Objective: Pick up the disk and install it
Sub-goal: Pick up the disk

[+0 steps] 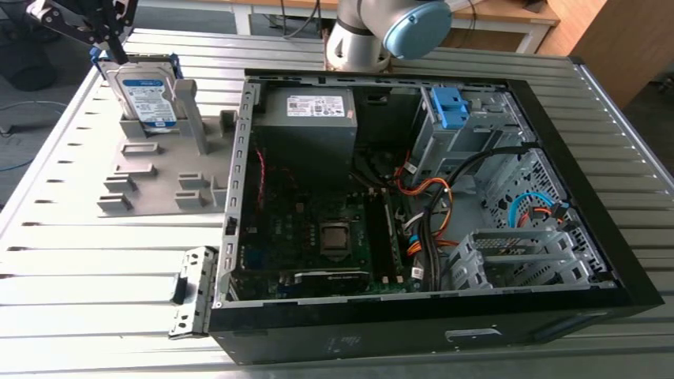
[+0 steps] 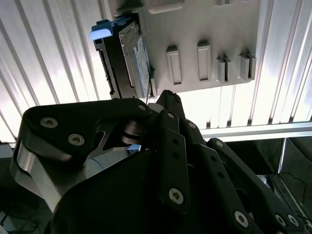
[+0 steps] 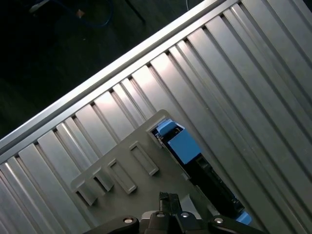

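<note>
Just below the gripper (image 1: 114,49), the disk (image 1: 145,93) stands upright in a grey rack (image 1: 135,170). Grip state: cannot tell. Judgement: seat squarely on its top edge and pull straight up, clear of the rack's posts.

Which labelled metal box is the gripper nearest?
The disk, standing upright in the grey holder outside the case; the power supply sits inside the case.

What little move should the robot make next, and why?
Probably settle the end effector a touch lower over the disk. The disk stands upright in the grey holder on the table, outside the computer case. The end effector sits at its top edge, so seating squarely looks sensible before any lift.
</note>
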You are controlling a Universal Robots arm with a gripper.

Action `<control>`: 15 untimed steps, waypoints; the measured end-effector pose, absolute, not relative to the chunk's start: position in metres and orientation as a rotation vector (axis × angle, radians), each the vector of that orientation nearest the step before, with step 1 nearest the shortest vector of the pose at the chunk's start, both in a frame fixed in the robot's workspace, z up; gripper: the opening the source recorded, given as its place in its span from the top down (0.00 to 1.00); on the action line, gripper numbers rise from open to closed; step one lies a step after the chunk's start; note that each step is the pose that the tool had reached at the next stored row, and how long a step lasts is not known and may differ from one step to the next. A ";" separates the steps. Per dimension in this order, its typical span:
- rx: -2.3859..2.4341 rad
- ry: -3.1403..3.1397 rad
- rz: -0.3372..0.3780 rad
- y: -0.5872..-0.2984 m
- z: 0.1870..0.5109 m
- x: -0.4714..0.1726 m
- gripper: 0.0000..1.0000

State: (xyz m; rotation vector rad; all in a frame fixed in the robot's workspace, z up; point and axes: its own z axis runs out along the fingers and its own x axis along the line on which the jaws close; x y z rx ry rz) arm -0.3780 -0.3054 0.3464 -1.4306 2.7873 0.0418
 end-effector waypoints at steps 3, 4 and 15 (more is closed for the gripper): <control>-1.444 2.781 0.041 -0.305 0.346 -0.378 0.89; -1.448 2.778 0.041 -0.305 0.346 -0.378 0.89; -1.497 2.754 0.040 -0.305 0.346 -0.378 0.89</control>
